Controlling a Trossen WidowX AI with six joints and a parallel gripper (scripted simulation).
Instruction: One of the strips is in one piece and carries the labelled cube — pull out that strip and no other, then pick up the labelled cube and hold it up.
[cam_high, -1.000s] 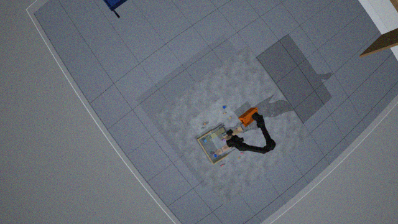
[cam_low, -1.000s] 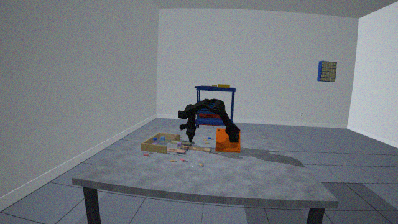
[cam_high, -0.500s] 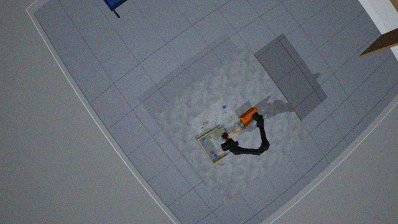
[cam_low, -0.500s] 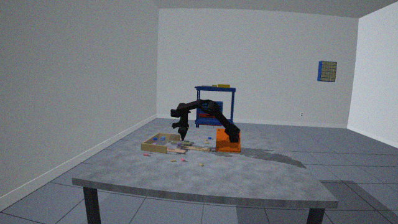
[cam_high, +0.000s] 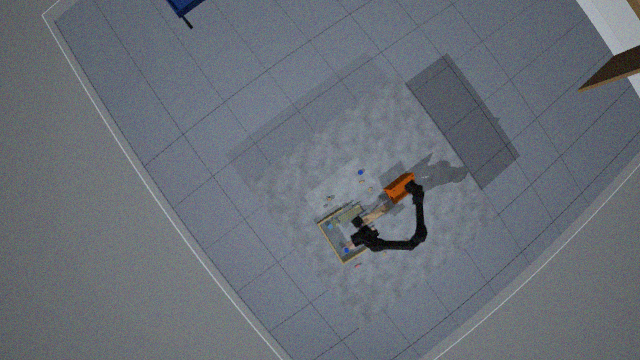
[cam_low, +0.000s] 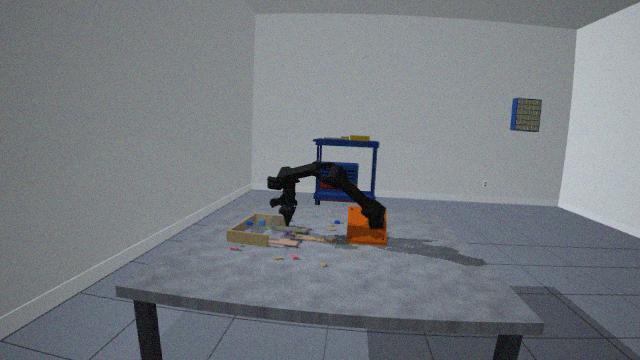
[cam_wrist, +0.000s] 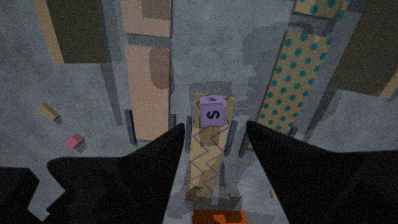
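The lilac cube (cam_wrist: 213, 111) (cam_low: 287, 233) marked "S" sits on the far end of the zigzag strip (cam_wrist: 204, 162) (cam_high: 376, 215) (cam_low: 312, 238), which shows no break and lies outside the box opening toward the orange block. The pink strip (cam_wrist: 150, 100) on the left has a crosswise gap, with a separate piece (cam_wrist: 132, 20) beyond. The teal-dotted strip (cam_wrist: 295, 80) on the right also has a gap before another piece (cam_wrist: 305, 7). My gripper (cam_wrist: 215, 126) (cam_low: 287, 223) is open and empty above the cube, its fingertips to either side of the cube in the wrist view.
A wooden box (cam_high: 330, 242) (cam_low: 247, 237) holds two blue cubes (cam_high: 330, 226) (cam_high: 346, 250). Short grey guides (cam_wrist: 130, 127) flank the strips. An orange block (cam_high: 398, 188) (cam_low: 357, 225) (cam_wrist: 220, 217) stands by the arm base. Small loose pieces (cam_wrist: 75, 141) (cam_wrist: 49, 111) and a blue one (cam_high: 360, 172) lie around.
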